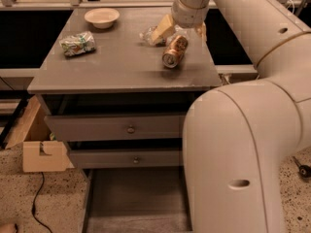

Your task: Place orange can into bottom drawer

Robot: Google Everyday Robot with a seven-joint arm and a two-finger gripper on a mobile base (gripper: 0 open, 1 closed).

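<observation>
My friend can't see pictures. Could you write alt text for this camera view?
A robot's open claw straddles the far end of an orange can lying on its side on a grey cabinet top. Below, the bottom drawer stands pulled out; a bowl and a snack bag sit left of the can.

No legible text, gripper fingers (pixel 163 30) flanking can (pixel 175 51)

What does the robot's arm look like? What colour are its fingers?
The arm is creamy white, made of fat, smooth, rounded tubes with small oval dimples and a thin tan ring at one joint. No cables show. The gripper, over the cabinet top close by the orange can, has two flat tan fingers.
</observation>
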